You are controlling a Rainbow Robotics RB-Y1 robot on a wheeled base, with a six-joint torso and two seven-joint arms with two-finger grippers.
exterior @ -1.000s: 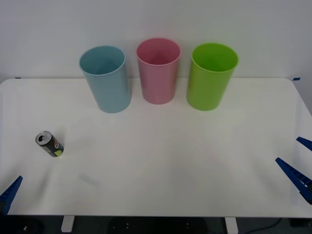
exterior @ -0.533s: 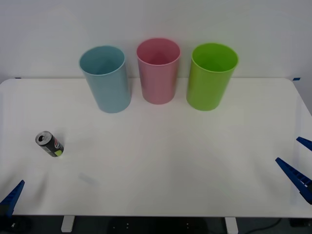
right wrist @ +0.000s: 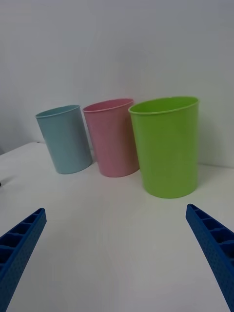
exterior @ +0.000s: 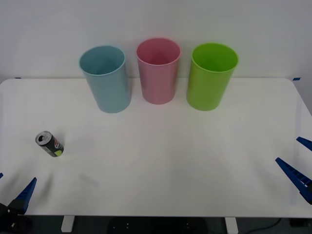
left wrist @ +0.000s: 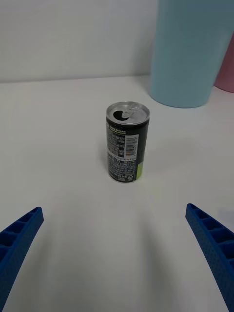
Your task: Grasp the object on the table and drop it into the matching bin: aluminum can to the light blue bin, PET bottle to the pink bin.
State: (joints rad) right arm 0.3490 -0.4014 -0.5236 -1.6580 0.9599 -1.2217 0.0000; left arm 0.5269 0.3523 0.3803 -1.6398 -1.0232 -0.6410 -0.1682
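White and wide, the surface (exterior: 161, 161) runs up to a pale wall, with rounded corners at its far edge.

At the near left corner sits the left gripper (exterior: 12, 192), low by the surface's front edge; its blue ribbed jaws stand wide apart, with nothing between them. In the left wrist view the two fingers (left wrist: 17, 243) frame the aluminum can (left wrist: 126, 142), which stands upright on the surface ahead of them, well apart from both, its silver top with the opened tab hole facing up and a yellow-green patch low on its side. From the front view the can (exterior: 49, 144) stands near the left edge of the surface, just ahead of the left gripper and well short of the bins.

Along the far edge three bins stand upright in a row, close to one another. The light blue bin (exterior: 106, 78) is leftmost, the pink bin (exterior: 157, 70) stands in the middle, and a lime green bin (exterior: 210, 75) is rightmost. Each has its open mouth facing up.

Above the near right edge of the surface hovers the right gripper (exterior: 298, 163), its jaws also spread wide and holding nothing. Its wrist view looks across bare surface toward the same three bins, the green bin (right wrist: 168, 146) nearest, the pink bin (right wrist: 113, 139) next and the blue one (right wrist: 66, 139) farthest.
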